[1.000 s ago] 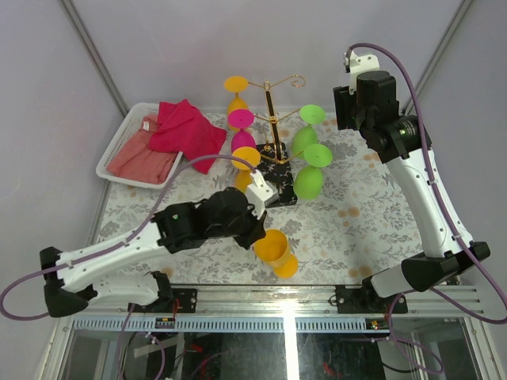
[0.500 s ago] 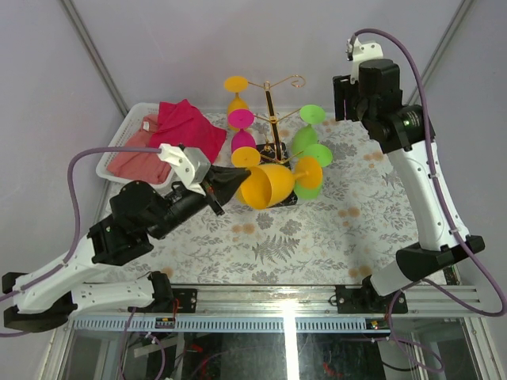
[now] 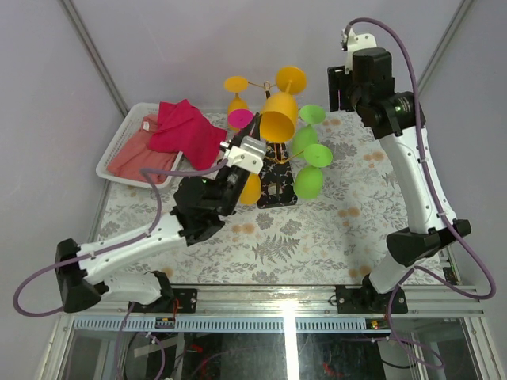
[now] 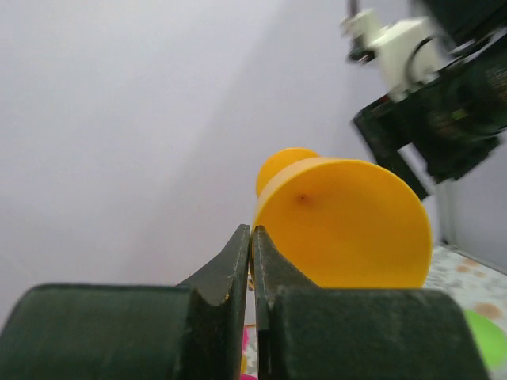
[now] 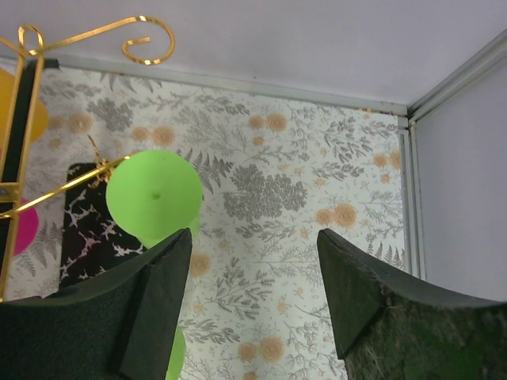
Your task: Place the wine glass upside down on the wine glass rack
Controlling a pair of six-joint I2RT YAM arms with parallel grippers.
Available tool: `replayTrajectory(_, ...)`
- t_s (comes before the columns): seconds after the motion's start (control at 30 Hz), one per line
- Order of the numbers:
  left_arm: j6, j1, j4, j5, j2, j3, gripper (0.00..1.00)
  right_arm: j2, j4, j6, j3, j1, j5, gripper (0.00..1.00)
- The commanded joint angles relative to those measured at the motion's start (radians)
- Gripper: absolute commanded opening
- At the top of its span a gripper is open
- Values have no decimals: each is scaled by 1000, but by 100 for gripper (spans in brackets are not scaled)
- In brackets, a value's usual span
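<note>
My left gripper (image 3: 255,128) is shut on the rim of an orange wine glass (image 3: 278,113) and holds it high beside the top of the gold wire rack (image 3: 271,101). The glass is tilted, foot up and toward the back. In the left wrist view the glass (image 4: 341,229) fills the right side beyond my closed fingertips (image 4: 238,253). Yellow (image 3: 235,85), pink (image 3: 241,119) and green (image 3: 317,154) glasses hang on the rack. My right gripper (image 3: 341,87) is open and empty, high at the back right; its view shows a green glass foot (image 5: 154,194) and a rack curl (image 5: 146,36).
A white tray (image 3: 111,154) with red cloths (image 3: 186,127) sits at the back left. The rack's black patterned base (image 3: 279,192) stands on the floral table cover (image 3: 348,222). The right arm (image 4: 444,103) is to the right of the held glass.
My left arm has swung the orange glass from low in front of the rack up and back to the rack's top, turning its foot upward. The right arm has barely moved.
</note>
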Motion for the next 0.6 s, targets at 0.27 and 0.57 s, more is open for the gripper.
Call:
replayTrajectory(0.27, -611, 487, 239, 307, 72, 8, 0, -66, 83, 142, 70, -62, -355, 72)
replayTrajectory(0.57, -779, 556, 339, 588, 90, -39, 0, -166, 547, 454, -184, -68, -861, 74)
